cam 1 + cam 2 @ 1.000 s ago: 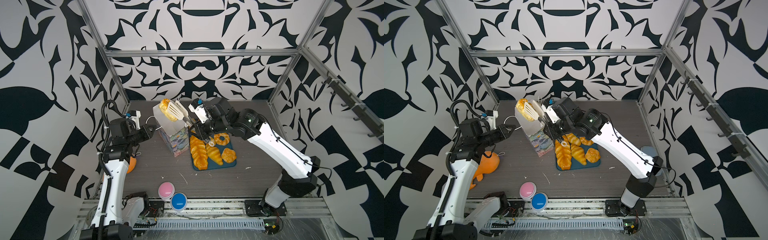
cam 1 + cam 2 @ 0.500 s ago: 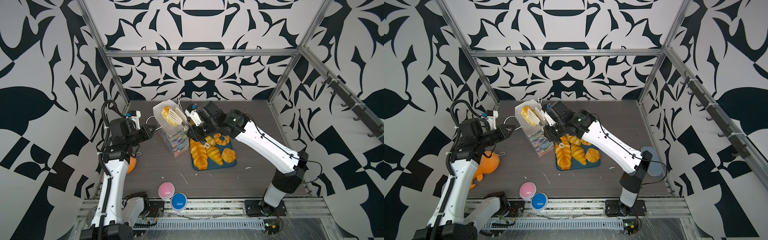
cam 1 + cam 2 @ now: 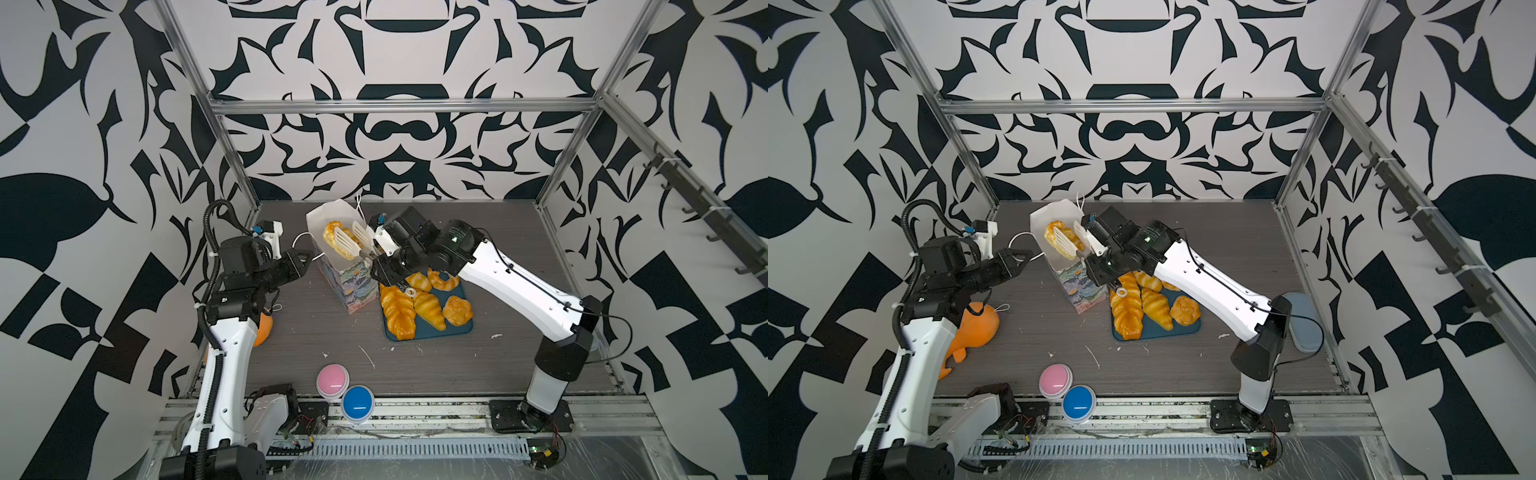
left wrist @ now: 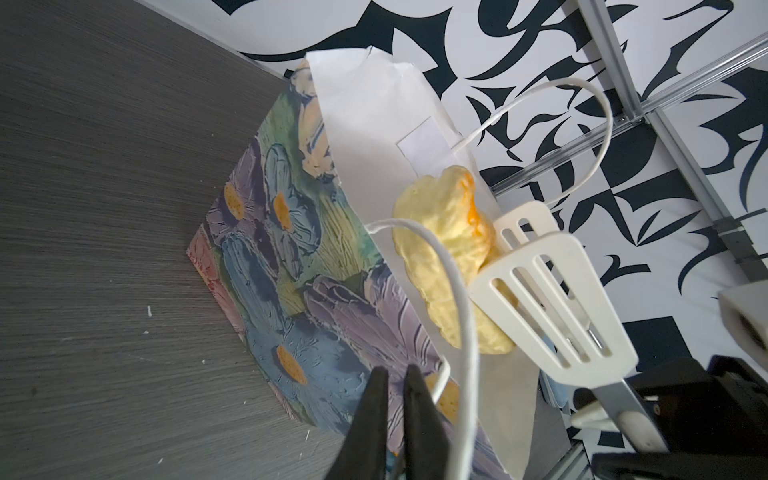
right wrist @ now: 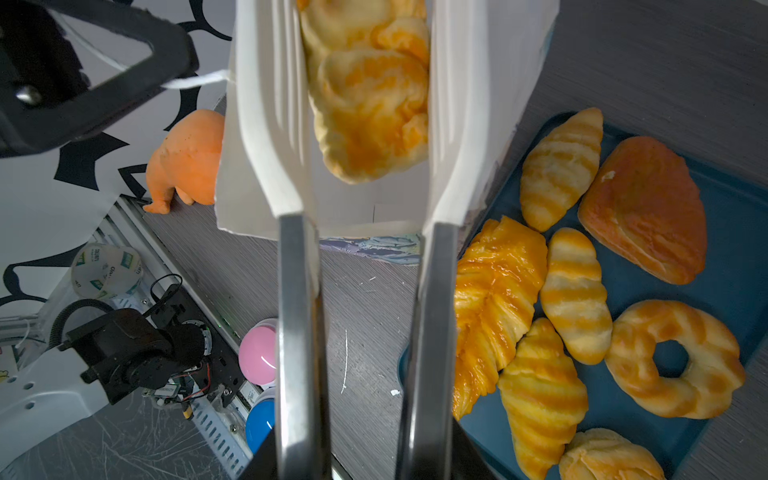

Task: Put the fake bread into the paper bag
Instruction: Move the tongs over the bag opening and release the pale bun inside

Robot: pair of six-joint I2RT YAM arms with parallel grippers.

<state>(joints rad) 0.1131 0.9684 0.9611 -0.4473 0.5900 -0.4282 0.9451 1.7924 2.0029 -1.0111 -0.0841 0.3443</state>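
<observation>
One pastry (image 3: 330,231), btwn tongs (image 3: 343,245) of right pincer (image 3: 376,259)

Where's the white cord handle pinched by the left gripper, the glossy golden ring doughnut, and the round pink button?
White cord handle (image 5: 195,80): right wrist view, its taut strand.
Golden ring doughnut (image 5: 669,320): right wrist view, on the band beside the hole.
Round pink button (image 3: 332,380): a top view, its domed top.

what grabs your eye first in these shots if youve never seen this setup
The loud black-and-white patterned walls hit first, boxing in the grey table. Mid-table, the right gripper holds white slotted tongs around a golden pastry at the mouth of the tall paper bag, whose cord handle the left gripper pinches. Beside the bag, a blue tray is heaped with glossy pastries.
</observation>
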